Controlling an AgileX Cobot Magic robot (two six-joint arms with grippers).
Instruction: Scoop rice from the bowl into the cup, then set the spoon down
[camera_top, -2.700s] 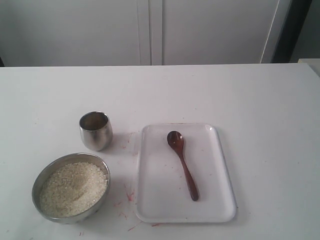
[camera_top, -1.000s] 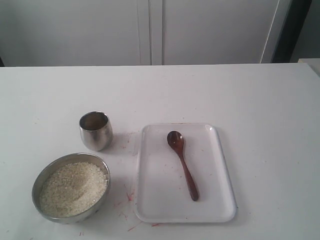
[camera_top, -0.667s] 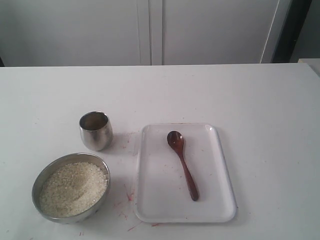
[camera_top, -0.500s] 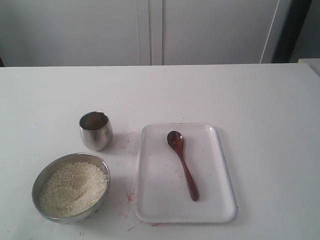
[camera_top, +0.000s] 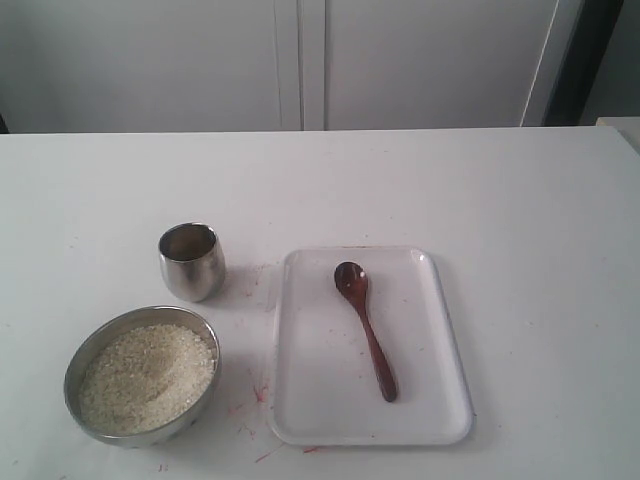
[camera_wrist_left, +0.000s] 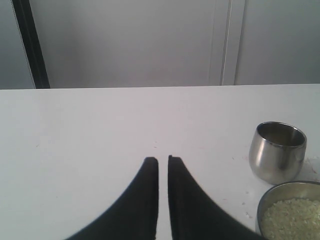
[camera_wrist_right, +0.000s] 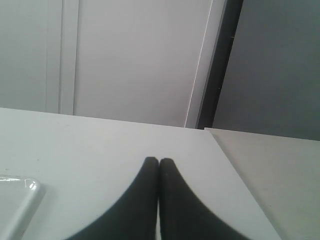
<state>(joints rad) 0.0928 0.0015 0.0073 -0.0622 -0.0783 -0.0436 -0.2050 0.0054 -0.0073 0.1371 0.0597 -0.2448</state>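
The steel bowl (camera_top: 141, 436) holds a mound of off-white rice (camera_top: 147, 377) at the table's front left. Just behind it stands the small steel cup (camera_top: 191, 262), upright. To the right, the dark wooden spoon (camera_top: 367, 330) lies on a white tray (camera_top: 310, 400), head pointing away. Neither arm shows in the exterior view. In the left wrist view my left gripper (camera_wrist_left: 163, 160) hovers over bare table, its jaws a thin slit apart with nothing between them; the cup (camera_wrist_left: 276, 151) and bowl rim (camera_wrist_left: 265, 200) sit off to one side. My right gripper (camera_wrist_right: 159, 161) is shut and empty.
The table (camera_top: 500, 200) is white, with faint red marks around the tray. A corner of the tray (camera_wrist_right: 15, 200) shows in the right wrist view. White cabinet doors (camera_top: 300, 60) stand behind the table, and its right edge (camera_wrist_right: 235, 170) meets a grey surface.
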